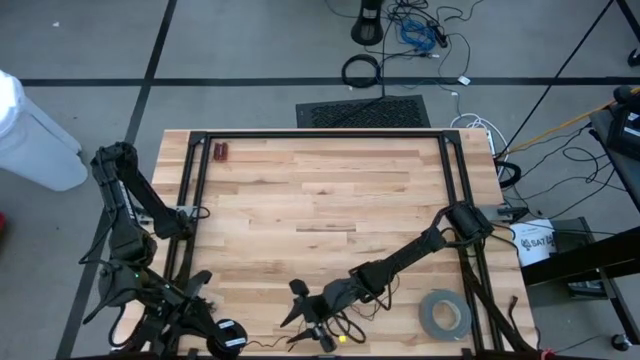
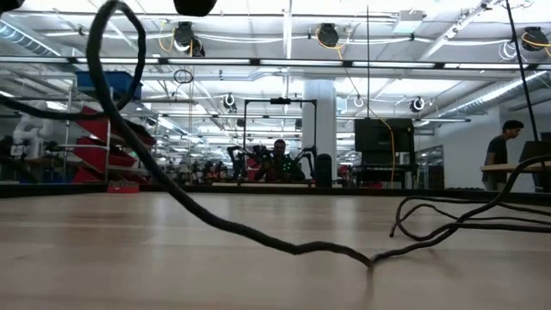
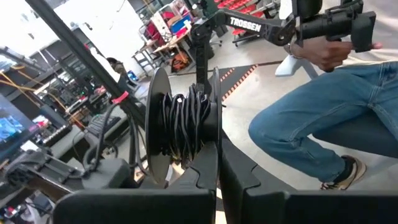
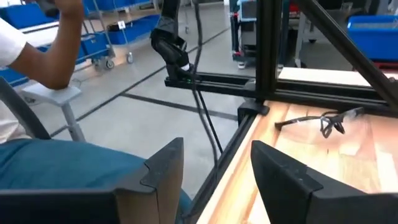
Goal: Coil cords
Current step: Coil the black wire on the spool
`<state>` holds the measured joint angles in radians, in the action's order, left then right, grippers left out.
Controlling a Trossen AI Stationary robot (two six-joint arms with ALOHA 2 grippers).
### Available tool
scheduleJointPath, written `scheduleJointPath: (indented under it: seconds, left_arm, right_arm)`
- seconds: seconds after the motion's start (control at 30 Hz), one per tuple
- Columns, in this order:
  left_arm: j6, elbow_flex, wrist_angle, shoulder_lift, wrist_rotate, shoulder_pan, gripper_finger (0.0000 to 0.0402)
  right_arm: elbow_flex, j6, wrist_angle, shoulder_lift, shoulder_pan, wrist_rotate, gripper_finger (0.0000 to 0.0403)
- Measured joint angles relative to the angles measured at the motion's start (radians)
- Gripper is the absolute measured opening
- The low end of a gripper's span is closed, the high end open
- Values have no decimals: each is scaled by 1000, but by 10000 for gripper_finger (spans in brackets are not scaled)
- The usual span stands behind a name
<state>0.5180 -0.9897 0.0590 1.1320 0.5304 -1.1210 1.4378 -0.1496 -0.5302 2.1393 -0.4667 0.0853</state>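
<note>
Left wrist view shows the left gripper (image 3: 217,163) clamped on a spool (image 3: 180,124) already wound with much of the cord (image 3: 183,121). The right gripper (image 4: 214,171) stands open and empty near the table's front edge. Loose strands lying there suggest some winding is left.

tape roll (image 1: 444,314) lies right of the loose cord (image 1: 345,325) (both on the table (image 1: 320,190)).

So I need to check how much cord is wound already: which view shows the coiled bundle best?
The left wrist view: the coiled bundle fills the middle, its black wraps plainly visible past the left gripper. The high view shows it only as a small dark round. The low view shows loose strands only.
</note>
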Motion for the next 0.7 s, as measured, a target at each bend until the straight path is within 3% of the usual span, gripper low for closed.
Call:
scheduleJointPath:
  seconds: [0.37, 0.7]
  left_arm:
    - [-16, 0, -12, 0, -4, 0, 3]
    - [-7, 0, -12, 0, 14, 1, 3]
  right_arm:
    - [3, -42, -32, -8, 3, 42, 172]
    - [3, -38, 54, -8, -2, -32, 171]
